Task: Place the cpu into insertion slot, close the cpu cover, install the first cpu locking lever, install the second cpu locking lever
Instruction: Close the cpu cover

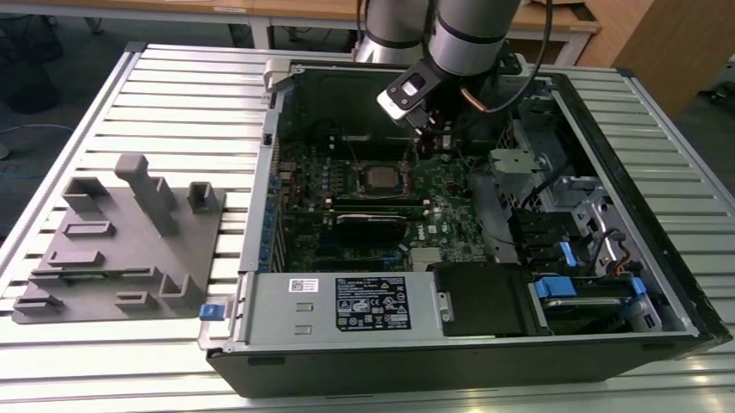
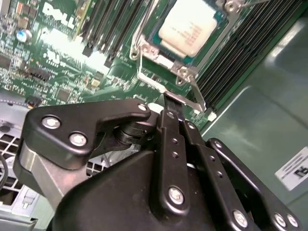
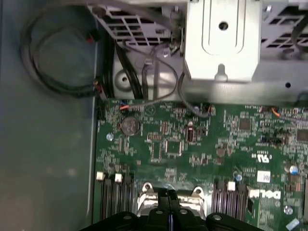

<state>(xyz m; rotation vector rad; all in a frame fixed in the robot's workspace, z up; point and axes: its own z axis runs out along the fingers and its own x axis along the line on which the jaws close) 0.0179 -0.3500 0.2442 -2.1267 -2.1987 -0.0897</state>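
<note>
Far off to the exterior view's left of the cpu [image 1: 377,178], a grey moulded tray [image 1: 115,249] lies on the slatted table [image 1: 172,77], well apart from my work. The cpu itself sits flat in the insertion slot [image 1: 357,172] on the green motherboard [image 1: 448,194] inside the open computer case [image 1: 643,284], its pale metal top facing up. My gripper [image 1: 438,143] hangs just to the exterior view's right of the cpu and a little farther back, pointing down at the board. In the second wrist view its fingers are pressed together. Their joined tip sits right against the silvery strip at the edge of the cpu cover [image 2: 144,50], on the side of the cpu nearest me. That strip's long axis runs across my line of approach. I cannot tell whether anything thin is nipped between the tips or merely touched, since my own black linkage hides that spot. Whether the cover lies fully down and latched around the cpu I cannot make out either.
</note>
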